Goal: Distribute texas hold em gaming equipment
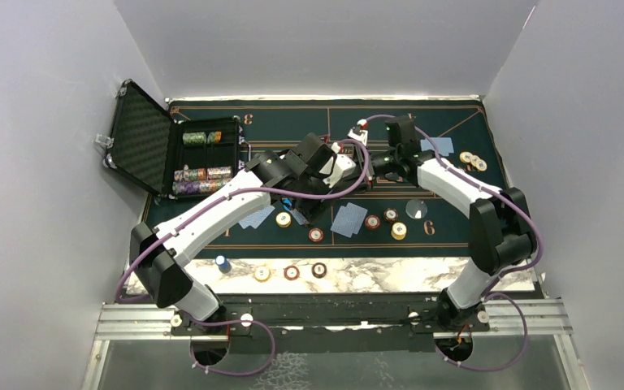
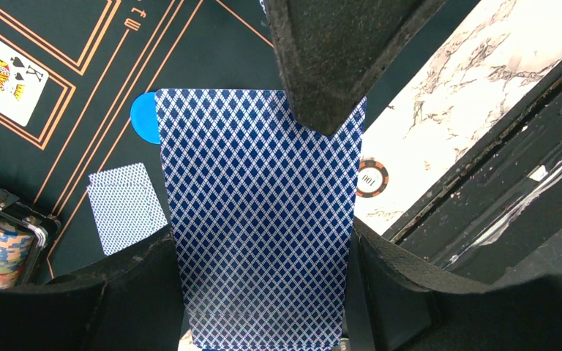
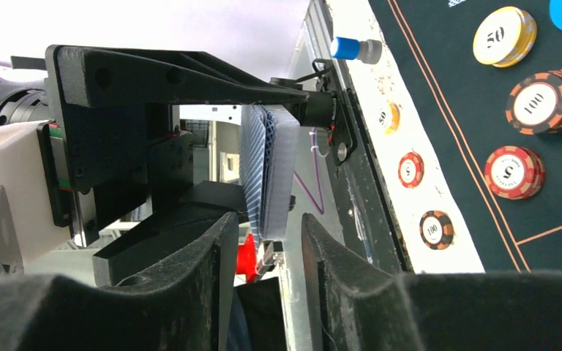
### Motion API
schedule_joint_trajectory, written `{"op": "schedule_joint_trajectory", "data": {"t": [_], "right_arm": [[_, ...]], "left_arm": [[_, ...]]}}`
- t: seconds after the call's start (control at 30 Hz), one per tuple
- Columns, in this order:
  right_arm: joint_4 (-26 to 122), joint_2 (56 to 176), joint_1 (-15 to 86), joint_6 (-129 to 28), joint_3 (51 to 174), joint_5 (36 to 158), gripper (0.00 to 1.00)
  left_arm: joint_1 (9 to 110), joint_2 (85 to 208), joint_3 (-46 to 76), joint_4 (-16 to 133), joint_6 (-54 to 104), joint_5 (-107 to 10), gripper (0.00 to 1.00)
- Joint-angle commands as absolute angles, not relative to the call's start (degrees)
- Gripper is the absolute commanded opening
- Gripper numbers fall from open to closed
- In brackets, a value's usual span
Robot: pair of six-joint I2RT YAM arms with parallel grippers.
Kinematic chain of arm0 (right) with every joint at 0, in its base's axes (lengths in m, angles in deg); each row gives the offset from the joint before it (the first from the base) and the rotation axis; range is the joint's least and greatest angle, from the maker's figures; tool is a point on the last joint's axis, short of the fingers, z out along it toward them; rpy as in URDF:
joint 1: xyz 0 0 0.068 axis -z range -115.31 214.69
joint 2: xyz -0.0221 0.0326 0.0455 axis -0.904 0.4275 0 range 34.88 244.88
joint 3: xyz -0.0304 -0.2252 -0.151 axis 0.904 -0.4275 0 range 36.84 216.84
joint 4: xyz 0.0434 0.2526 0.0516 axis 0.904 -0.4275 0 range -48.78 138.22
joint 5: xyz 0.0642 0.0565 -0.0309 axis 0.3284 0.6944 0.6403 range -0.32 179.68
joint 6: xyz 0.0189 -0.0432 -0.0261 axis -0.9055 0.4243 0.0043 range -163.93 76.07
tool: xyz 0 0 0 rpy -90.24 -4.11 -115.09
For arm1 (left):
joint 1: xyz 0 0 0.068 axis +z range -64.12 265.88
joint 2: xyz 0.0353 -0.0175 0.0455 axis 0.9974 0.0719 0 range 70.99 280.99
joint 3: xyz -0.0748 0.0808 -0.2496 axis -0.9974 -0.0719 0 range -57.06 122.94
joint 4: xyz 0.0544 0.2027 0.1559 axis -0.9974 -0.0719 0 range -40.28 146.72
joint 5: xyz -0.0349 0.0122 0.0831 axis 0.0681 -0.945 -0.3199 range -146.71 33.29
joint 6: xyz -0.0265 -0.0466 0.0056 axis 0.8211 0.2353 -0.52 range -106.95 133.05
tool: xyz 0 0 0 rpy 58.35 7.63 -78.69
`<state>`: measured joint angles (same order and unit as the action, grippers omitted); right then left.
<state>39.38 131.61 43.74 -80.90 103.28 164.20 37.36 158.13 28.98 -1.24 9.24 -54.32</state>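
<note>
My left gripper [image 2: 260, 238] is shut on a deck of blue-backed playing cards [image 2: 256, 219], held up above the green mat. In the top view the left gripper [image 1: 325, 166] and right gripper [image 1: 374, 166] meet over the mat's middle. In the right wrist view the deck [image 3: 271, 168] shows edge-on, and its lower edge dips between my right gripper's [image 3: 268, 219] fingertips. These stand apart, with a gap on the right side. One right finger [image 2: 329, 58] overlaps the deck's top corner. Chips [image 1: 316, 235] and loose cards [image 1: 349, 219] lie on the mat.
An open black case [image 1: 142, 138] with chip stacks [image 1: 203, 175] stands at the back left. Three chips [image 1: 292, 272] and a blue-capped piece [image 1: 223, 262] sit on the marble strip. A blue disc [image 2: 143, 117], a face-up king [image 2: 0, 73] and a clear disc [image 1: 416, 208] lie on the mat.
</note>
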Motion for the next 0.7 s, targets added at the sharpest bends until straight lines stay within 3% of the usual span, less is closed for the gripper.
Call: {"op": "schedule_joint_trajectory", "data": {"t": [0.0, 0.2, 0.67], "right_arm": [[43.76, 131.15, 43.08, -83.65, 103.30, 167.38, 0.35], [42.12, 130.93, 43.07, -82.34, 103.38, 166.97, 0.25], [45.42, 131.73, 41.88, -85.21, 102.28, 168.06, 0.19]], "left_arm": [[37.05, 156.26, 29.71, 0.20, 8.79, -53.42, 0.00], [37.09, 156.24, 29.16, 0.20, 8.69, -53.62, 0.00], [37.00, 156.93, 29.68, 0.20, 8.79, -53.71, 0.00]]}}
